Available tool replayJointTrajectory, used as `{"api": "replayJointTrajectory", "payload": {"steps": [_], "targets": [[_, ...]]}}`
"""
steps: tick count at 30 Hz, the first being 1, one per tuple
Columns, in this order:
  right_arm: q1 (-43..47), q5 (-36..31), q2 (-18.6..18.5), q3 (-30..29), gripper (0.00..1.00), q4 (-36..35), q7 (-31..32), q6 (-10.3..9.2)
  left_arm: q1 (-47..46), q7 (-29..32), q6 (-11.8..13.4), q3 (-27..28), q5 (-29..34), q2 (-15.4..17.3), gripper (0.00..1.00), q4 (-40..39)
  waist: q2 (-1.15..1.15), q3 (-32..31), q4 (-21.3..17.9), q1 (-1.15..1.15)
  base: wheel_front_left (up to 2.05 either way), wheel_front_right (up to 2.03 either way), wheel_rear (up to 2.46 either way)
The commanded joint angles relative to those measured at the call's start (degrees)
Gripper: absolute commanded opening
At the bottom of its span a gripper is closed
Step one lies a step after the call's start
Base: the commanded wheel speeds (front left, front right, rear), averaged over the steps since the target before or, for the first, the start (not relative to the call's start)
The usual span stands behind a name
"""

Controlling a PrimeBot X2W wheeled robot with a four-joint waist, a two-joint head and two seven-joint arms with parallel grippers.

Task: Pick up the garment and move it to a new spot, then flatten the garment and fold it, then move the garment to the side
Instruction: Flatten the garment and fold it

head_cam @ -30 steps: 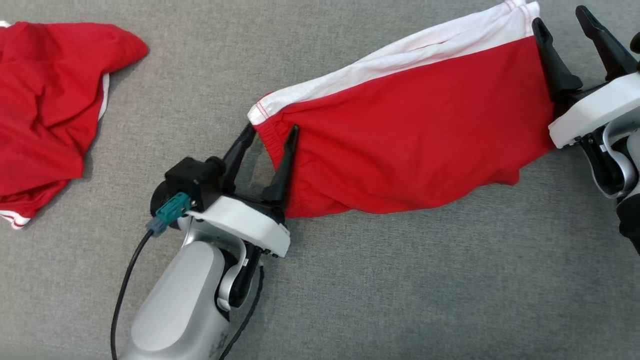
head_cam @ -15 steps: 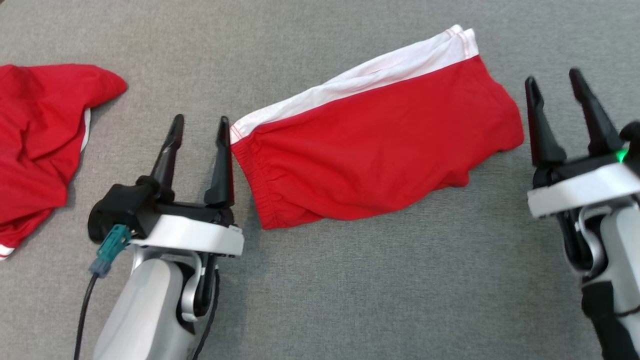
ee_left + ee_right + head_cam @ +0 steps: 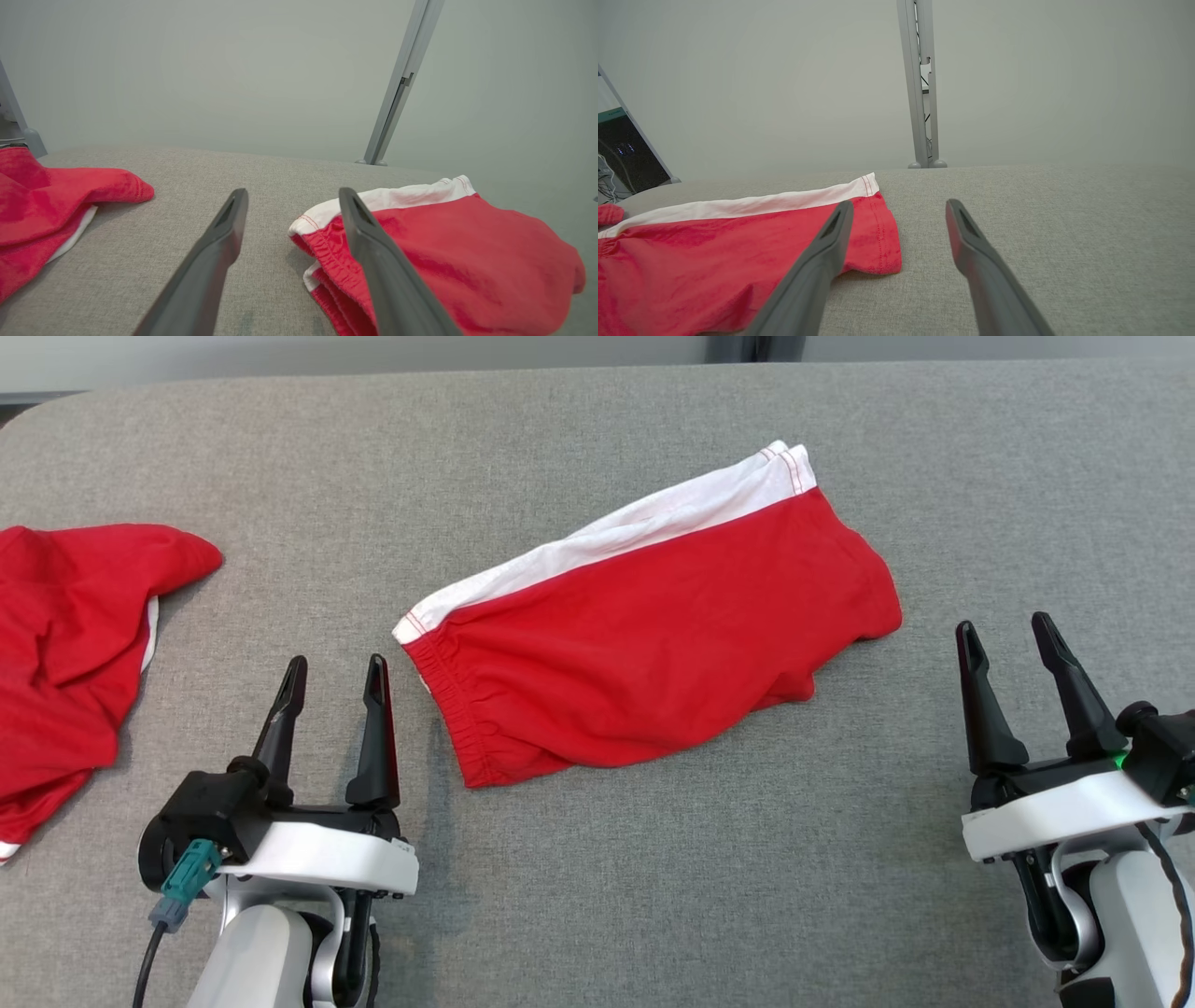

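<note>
Nearest, the left gripper (image 3: pixel 336 663) and right gripper (image 3: pixel 1004 625) stand wide open and empty over the grey pad (image 3: pixel 597 896), the folded red shorts (image 3: pixel 644 653) lie between and just beyond them, and another red garment (image 3: pixel 65 625) lies crumpled far left.

So the garment (image 3: pixel 653 653) is a pair of red shorts with a white band running along its far edge, and it's lying folded over, mostly flat, on the grey worktop (image 3: pixel 653 896). It's sitting at a slant. The gathered waistband end is lying just to the right of the left claw (image 3: pixel 336 663), and the hem end is sitting near the right claw (image 3: pixel 1005 623), off to its left. Neither one is touching it, and a few soft wrinkles are showing.
</note>
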Motion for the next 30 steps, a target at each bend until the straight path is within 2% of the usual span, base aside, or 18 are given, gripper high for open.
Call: {"api": "replayJointTrajectory", "payload": {"steps": [1, 12, 19, 30], "targets": [[0.6, -0.3, -0.1, -0.4, 1.00, -0.5, -0.1, 0.01, 0.4, -0.2, -0.2, 0.4, 0.1, 0.1, 1.00, 0.2, 0.00, -0.3, -0.1, 0.00, 0.00, 0.00, 0.00], [0.9, -0.9, 0.1, -1.2, 1.00, -0.8, -0.1, 0.01, -1.1, -0.2, -1.2, 0.8, 1.2, -0.3, 1.00, 1.1, 0.00, 0.0, 0.3, 0.00, 0.00, 0.00, 0.00], [-3.4, -0.5, -1.9, -1.2, 1.00, 1.8, 1.0, 0.01, -4.1, -0.2, -1.6, 0.7, 1.6, -0.7, 1.00, 0.8, 0.00, 3.3, 2.0, 0.00, 0.00, 0.00, 0.00], [-14.7, 2.7, -5.0, 6.2, 1.00, 14.8, 3.7, 0.01, -8.2, -0.2, -2.3, 0.0, 2.1, -1.7, 1.00, 0.0, 0.00, 8.4, 6.0, 0.00, 0.00, 0.00, 0.00]]}}
